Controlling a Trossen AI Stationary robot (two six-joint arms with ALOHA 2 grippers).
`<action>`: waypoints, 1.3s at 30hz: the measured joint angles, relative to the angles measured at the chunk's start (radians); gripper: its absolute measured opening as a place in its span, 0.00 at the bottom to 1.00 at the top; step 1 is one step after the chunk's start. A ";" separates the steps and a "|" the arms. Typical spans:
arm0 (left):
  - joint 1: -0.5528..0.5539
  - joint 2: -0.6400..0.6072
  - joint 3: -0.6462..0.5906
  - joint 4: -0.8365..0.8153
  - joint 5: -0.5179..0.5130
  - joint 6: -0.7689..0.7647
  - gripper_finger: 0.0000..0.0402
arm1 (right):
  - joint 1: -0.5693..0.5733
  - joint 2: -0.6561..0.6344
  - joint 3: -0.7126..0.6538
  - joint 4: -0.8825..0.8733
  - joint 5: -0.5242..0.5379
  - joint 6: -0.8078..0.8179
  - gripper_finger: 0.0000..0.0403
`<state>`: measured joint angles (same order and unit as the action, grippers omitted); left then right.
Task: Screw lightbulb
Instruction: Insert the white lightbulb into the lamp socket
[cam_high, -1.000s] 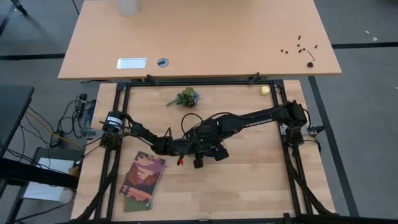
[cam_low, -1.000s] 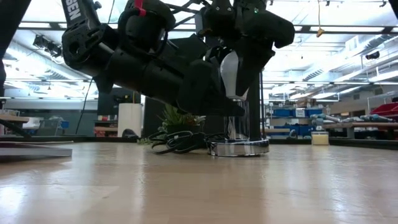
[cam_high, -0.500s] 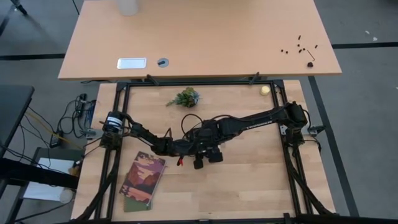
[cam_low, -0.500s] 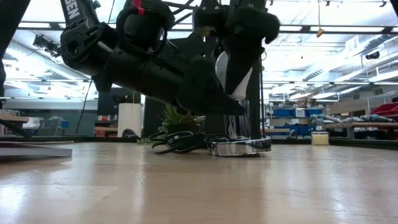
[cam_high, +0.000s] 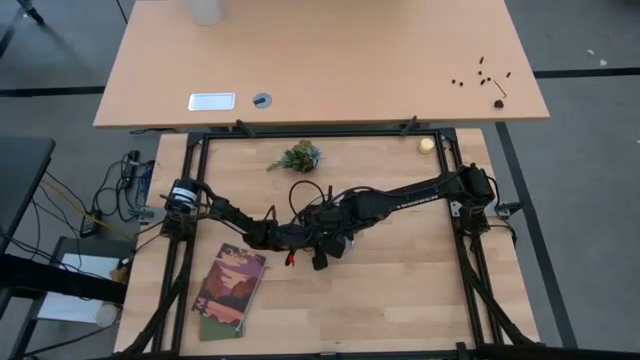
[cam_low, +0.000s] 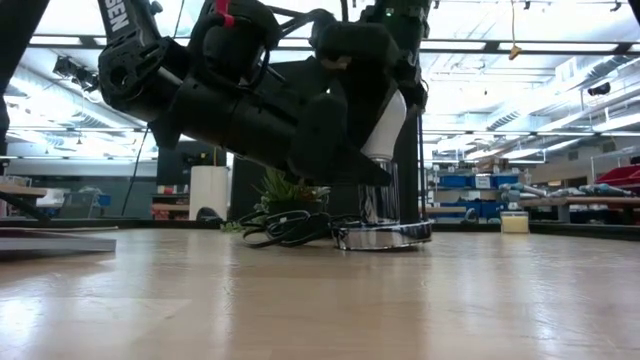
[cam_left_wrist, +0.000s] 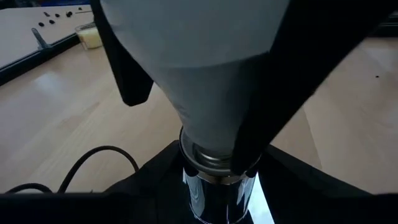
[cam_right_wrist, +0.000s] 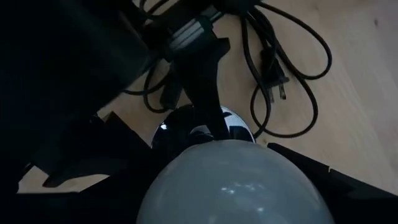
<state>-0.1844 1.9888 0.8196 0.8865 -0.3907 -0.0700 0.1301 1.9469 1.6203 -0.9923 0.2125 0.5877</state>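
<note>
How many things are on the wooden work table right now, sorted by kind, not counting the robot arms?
Lightbulb: 1
Lamp socket base with black cord: 1
Small plant: 1
Booklets: 2
Small pale yellow round object: 1
Total: 6

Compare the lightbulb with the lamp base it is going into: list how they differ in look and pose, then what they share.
The lightbulb is matte frosted white; the lamp base is shiny chrome. The lightbulb stands tilted above, tapering down to its neck; the lamp base lies flat and wide on the table. The lightbulb is gripped by the right tool; the lamp base trails a black cord. Both are round.
</note>
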 joint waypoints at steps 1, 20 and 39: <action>0.000 0.000 0.000 -0.001 0.000 0.001 0.48 | 0.002 0.000 0.000 0.002 0.002 0.000 0.67; 0.000 0.000 0.000 -0.020 0.001 -0.013 0.48 | 0.007 -0.002 0.000 0.033 -0.058 -0.522 0.87; 0.000 -0.002 0.001 -0.041 0.017 -0.012 0.48 | 0.005 -0.002 0.001 0.041 -0.174 -1.185 0.87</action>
<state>-0.1848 1.9873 0.8207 0.8455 -0.3741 -0.0818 0.1348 1.9450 1.6211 -0.9516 0.0388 -0.5977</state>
